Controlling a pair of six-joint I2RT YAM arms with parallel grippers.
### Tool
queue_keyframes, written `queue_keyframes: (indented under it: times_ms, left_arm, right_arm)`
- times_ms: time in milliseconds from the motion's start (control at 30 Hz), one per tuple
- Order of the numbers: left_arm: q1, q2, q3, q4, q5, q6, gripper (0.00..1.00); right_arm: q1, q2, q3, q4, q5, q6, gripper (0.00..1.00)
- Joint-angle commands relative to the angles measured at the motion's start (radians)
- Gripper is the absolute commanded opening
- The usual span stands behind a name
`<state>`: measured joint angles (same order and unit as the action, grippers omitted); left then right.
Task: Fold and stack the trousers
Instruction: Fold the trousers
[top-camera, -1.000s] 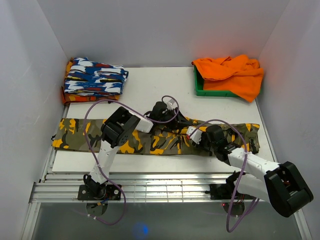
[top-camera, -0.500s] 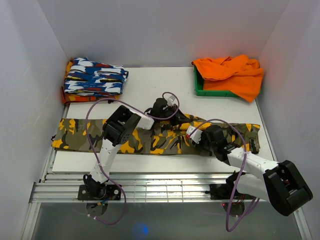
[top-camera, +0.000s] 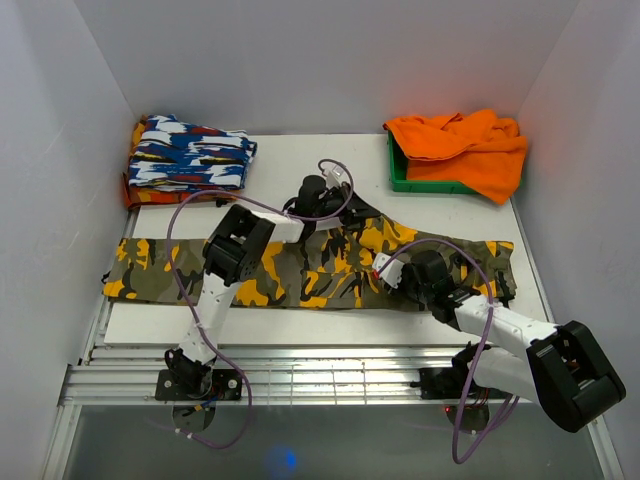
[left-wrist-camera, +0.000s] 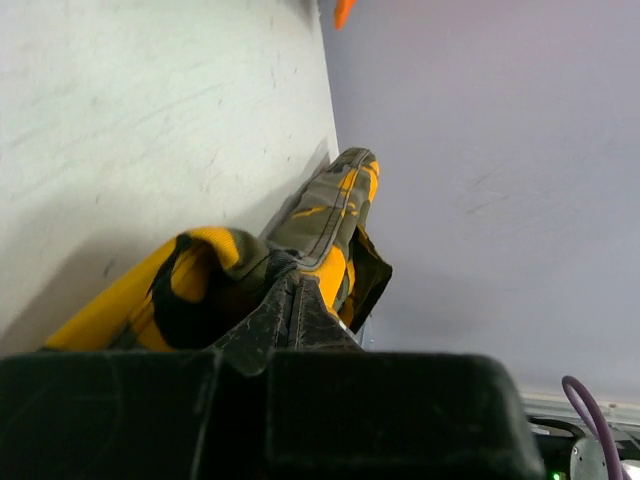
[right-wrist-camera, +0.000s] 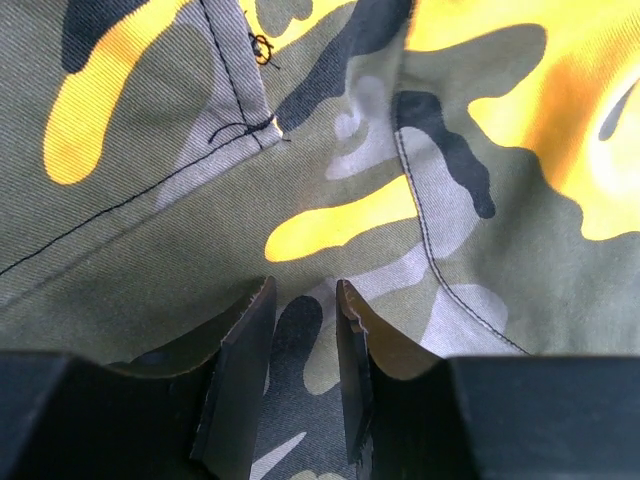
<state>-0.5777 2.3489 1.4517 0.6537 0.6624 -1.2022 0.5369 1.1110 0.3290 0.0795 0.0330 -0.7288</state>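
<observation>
Pinching trousers (top-camera: 330, 270) far edge: left jaws; right jaws rest parted on right half.

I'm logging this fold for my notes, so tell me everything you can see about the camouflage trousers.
The trousers are woven-looking cloth, olive-grey with black and orange-yellow blotches and dark stitched seams. They lie stretched left to right across the near part of the white table, mostly flat. The left end effector is shut on a fold at their far edge, drawing it into a peak. The right end effector rests on the right half, fingers narrowly apart; its grip is unclear.
</observation>
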Motion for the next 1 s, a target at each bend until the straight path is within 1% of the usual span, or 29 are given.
queue_keyframes:
  times_ms: [0,133,200,333,367,433,467,500,533,567,600,633,667,700,733,767,800,833,867,900,933,967]
  left_arm:
    - [0.016,0.024,0.100,0.053,-0.006,0.065,0.00]
    - [0.015,0.104,0.197,0.054,0.019,0.099,0.00]
    - [0.015,0.130,0.245,0.054,0.026,0.111,0.00]
    - [0.016,0.171,0.280,0.049,0.026,0.151,0.00]
    - [0.018,0.182,0.282,0.046,0.019,0.162,0.11]
    - [0.021,0.190,0.302,0.022,0.017,0.202,0.28]
    - [0.029,0.190,0.308,0.012,0.008,0.216,0.44]
    - [0.032,0.190,0.318,-0.005,0.003,0.233,0.54]
    - [0.044,0.190,0.353,-0.058,0.002,0.278,0.63]
    - [0.052,0.191,0.374,-0.083,0.002,0.302,0.70]
    - [0.059,0.184,0.393,-0.109,0.002,0.325,0.79]
    - [0.081,0.175,0.421,-0.162,0.000,0.351,0.84]
    - [0.091,0.158,0.427,-0.184,-0.004,0.407,0.89]
    - [0.102,0.138,0.427,-0.206,-0.021,0.443,0.98]
    - [0.125,0.091,0.429,-0.251,-0.024,0.481,0.98]
    - [0.137,0.063,0.426,-0.275,-0.027,0.565,0.98]
    - [0.148,0.032,0.421,-0.301,-0.036,0.607,0.98]
    - [0.174,-0.032,0.412,-0.351,-0.037,0.645,0.98]
    - [0.189,-0.065,0.397,-0.382,-0.032,0.706,0.98]
    - [0.205,-0.095,0.389,-0.422,-0.021,0.736,0.98]
    - [0.235,-0.164,0.380,-0.515,-0.026,0.765,0.98]
    - [0.252,-0.201,0.356,-0.566,-0.027,0.801,0.98]
  right_arm:
    - [0.000,0.006,-0.033,-0.127,-0.022,-0.009,0.38]
    - [0.001,0.009,-0.030,-0.142,-0.022,-0.014,0.37]
    - [0.000,0.012,-0.025,-0.149,-0.054,-0.014,0.37]
    - [0.001,0.018,-0.015,-0.168,-0.068,-0.015,0.37]
    - [0.000,0.018,-0.013,-0.176,-0.071,-0.015,0.36]
    - [0.000,0.015,-0.004,-0.184,-0.077,-0.015,0.37]
    - [0.000,0.013,0.001,-0.187,-0.076,-0.011,0.37]
    - [0.000,0.012,0.005,-0.193,-0.070,-0.004,0.38]
    - [0.000,0.009,0.013,-0.198,-0.067,-0.001,0.40]
    - [0.000,0.006,0.033,-0.205,-0.065,0.008,0.41]
    - [0.000,0.003,0.047,-0.221,-0.064,0.023,0.43]
    - [0.000,-0.002,0.060,-0.224,-0.059,0.032,0.45]
    - [-0.005,-0.007,0.074,-0.227,-0.058,0.045,0.49]
    - [-0.012,-0.008,0.109,-0.230,-0.059,0.063,0.52]
    - [-0.020,-0.013,0.128,-0.240,-0.062,0.074,0.55]
    - [-0.026,-0.011,0.149,-0.247,-0.065,0.081,0.62]
    - [-0.050,-0.011,0.192,-0.253,-0.083,0.095,0.66]
    - [-0.064,-0.008,0.218,-0.274,-0.096,0.101,0.70]
    - [-0.098,-0.004,0.244,-0.288,-0.111,0.109,0.73]
    - [-0.115,0.003,0.307,-0.303,-0.146,0.115,0.76]
    - [-0.135,0.025,0.343,-0.323,-0.165,0.129,0.78]
    - [-0.156,0.042,0.381,-0.374,-0.191,0.135,0.83]
